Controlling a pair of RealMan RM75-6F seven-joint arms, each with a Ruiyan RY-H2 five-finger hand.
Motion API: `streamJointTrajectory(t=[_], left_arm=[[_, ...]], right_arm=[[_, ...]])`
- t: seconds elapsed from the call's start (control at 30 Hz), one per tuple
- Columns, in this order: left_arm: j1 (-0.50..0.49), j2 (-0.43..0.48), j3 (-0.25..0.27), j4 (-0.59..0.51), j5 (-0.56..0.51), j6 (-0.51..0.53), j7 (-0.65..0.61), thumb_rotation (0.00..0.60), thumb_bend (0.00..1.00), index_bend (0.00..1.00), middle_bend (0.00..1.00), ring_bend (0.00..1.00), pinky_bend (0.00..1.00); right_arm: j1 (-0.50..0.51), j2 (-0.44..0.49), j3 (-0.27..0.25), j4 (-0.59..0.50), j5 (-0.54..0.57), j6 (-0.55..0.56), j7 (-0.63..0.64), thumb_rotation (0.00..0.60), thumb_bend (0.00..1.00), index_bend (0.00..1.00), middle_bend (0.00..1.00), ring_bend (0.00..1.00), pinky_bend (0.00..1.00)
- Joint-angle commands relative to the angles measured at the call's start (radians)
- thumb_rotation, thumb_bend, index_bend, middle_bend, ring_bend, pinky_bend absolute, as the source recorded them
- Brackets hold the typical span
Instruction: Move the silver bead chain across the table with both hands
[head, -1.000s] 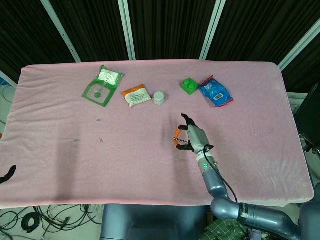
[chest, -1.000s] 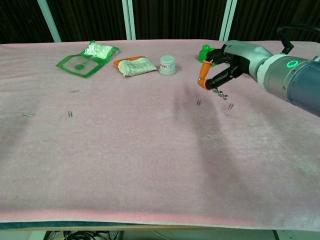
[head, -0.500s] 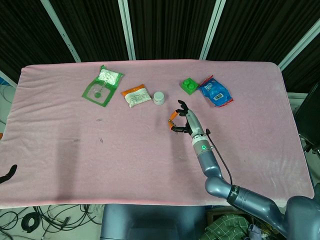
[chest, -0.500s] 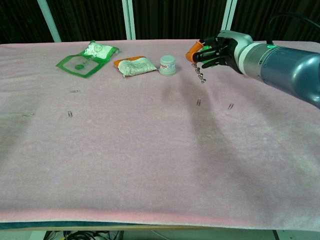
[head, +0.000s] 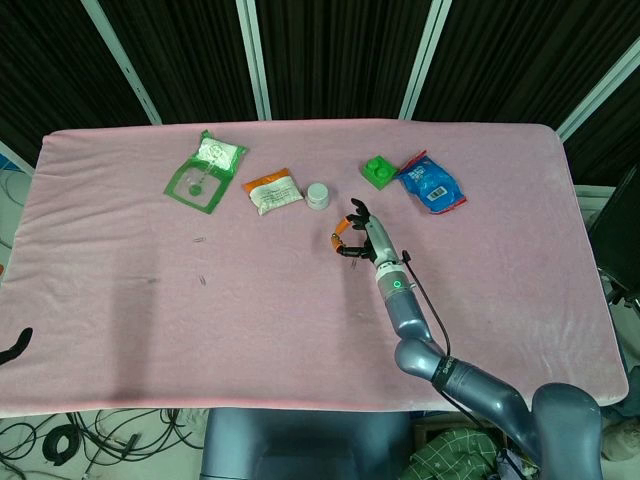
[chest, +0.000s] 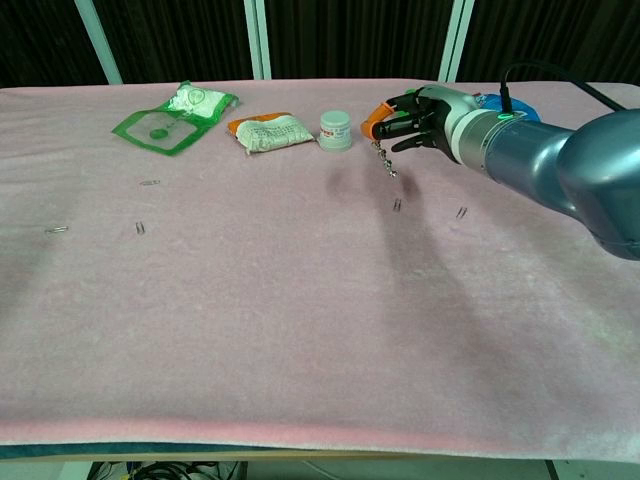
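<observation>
My right hand (head: 360, 232) hovers over the middle of the pink table (head: 520, 300), just right of a small white jar (head: 317, 195). Its dark, orange-tipped fingers pinch the silver bead chain (chest: 384, 161), and a short length of it dangles below the hand (chest: 410, 118), above the cloth. In the head view a paper clip shows as a small dark mark under the fingers. Only the head view shows my left hand, a dark finger at the left edge.
Along the far side lie a green packet (head: 205, 170), an orange-white packet (head: 272, 190), a green block (head: 377, 171) and a blue packet (head: 430, 182). Paper clips (chest: 397, 205) lie scattered on the cloth. A dark finger of my left hand sits off the table's left front edge.
My right hand has carried the chain away from me and to the left, from mid-table to just beside the white jar. Nothing else has moved.
</observation>
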Motion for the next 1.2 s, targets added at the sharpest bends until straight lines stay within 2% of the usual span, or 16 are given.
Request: streamJointTrajectory(t=[0.03, 0.27, 0.8, 1.2], left_arm=[[-0.001, 0.0, 0.0, 0.001, 0.0, -0.002, 0.0, 0.6, 0.26, 0.05, 0.02, 0.0, 0.0], [-0.004, -0.003, -0.002, 0.006, -0.005, -0.008, 0.001, 0.6, 0.26, 0.05, 0.02, 0.0, 0.0], [-0.005, -0.007, -0.004, 0.005, -0.008, -0.007, 0.012, 0.6, 0.26, 0.05, 0.02, 0.0, 0.0], [-0.006, -0.009, -0.004, 0.005, -0.009, -0.006, 0.022, 0.6, 0.26, 0.05, 0.02, 0.0, 0.0]], right_arm=[[0.016, -0.025, -0.003, 0.048, -0.033, -0.017, 0.042, 0.6, 0.4, 0.65, 0.0, 0.04, 0.18], [0.028, -0.061, -0.016, 0.133, -0.079, -0.038, 0.121, 0.6, 0.4, 0.65, 0.0, 0.04, 0.18], [0.027, -0.094, -0.042, 0.219, -0.161, -0.041, 0.25, 0.6, 0.4, 0.65, 0.0, 0.04, 0.18], [0.007, -0.109, -0.091, 0.258, -0.284, 0.023, 0.381, 0.6, 0.4, 0.66, 0.0, 0.04, 0.17]])
